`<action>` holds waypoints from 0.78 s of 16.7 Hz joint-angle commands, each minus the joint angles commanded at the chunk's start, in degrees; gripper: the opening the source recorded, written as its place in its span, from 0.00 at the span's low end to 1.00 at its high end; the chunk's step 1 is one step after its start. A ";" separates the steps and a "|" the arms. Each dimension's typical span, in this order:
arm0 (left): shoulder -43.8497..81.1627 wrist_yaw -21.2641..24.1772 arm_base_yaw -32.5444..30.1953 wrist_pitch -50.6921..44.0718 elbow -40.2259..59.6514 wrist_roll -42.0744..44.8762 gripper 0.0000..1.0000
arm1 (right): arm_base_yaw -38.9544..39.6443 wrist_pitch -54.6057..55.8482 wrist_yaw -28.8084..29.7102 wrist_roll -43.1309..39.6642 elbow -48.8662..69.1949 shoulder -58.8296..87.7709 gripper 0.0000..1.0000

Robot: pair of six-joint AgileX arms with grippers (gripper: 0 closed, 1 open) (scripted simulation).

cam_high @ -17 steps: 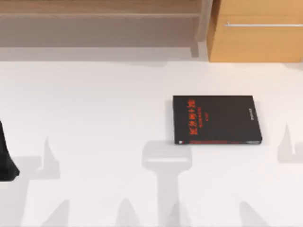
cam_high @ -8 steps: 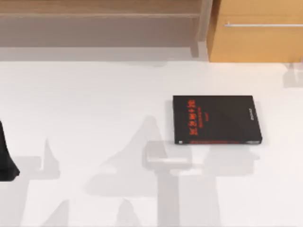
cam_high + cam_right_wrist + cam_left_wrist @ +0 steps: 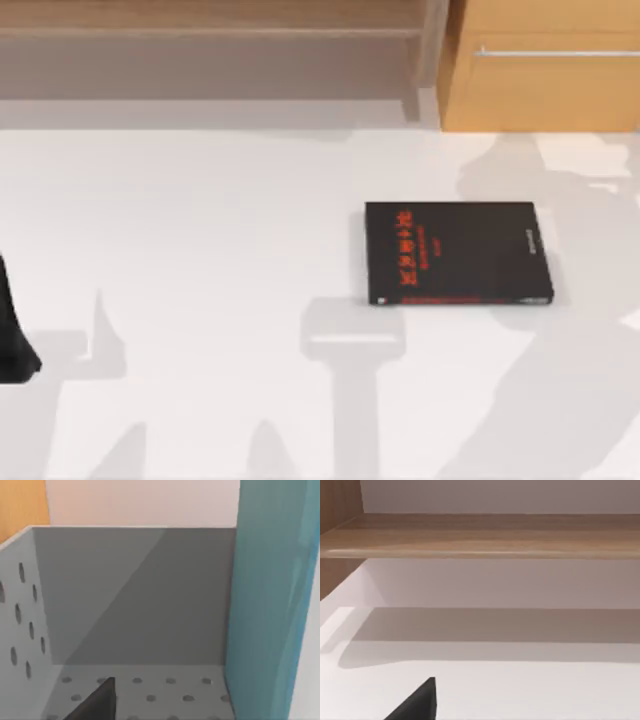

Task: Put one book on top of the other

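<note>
At the bottom edge of the right wrist view a dark finger tip (image 3: 97, 700) pokes up; whether that claw is open or closed I cannot tell. Beyond it stands a teal book (image 3: 267, 605), upright along the right side of that frame, inside a grey bin (image 3: 135, 595) with perforated floor and wall. My guess: the reach for this book is in hand, and next the right claw must close on it and lift it out. It looks thick, plain-covered. Over in the top view, the black book (image 3: 458, 252) lies flat right of centre on the white table (image 3: 200, 250), red lettering up. The left arm (image 3: 15, 340) sits parked at the left edge.
</note>
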 joint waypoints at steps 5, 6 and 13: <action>0.00 0.00 0.00 0.00 0.00 0.00 1.00 | -2.45 2.87 -2.30 -0.06 7.23 8.53 1.00; 0.00 0.00 0.00 0.00 0.00 0.00 1.00 | -2.48 2.90 -2.33 -0.06 7.32 8.62 1.00; 0.00 0.00 0.00 0.00 0.00 0.00 1.00 | -2.89 1.49 -2.70 -0.06 8.86 8.72 1.00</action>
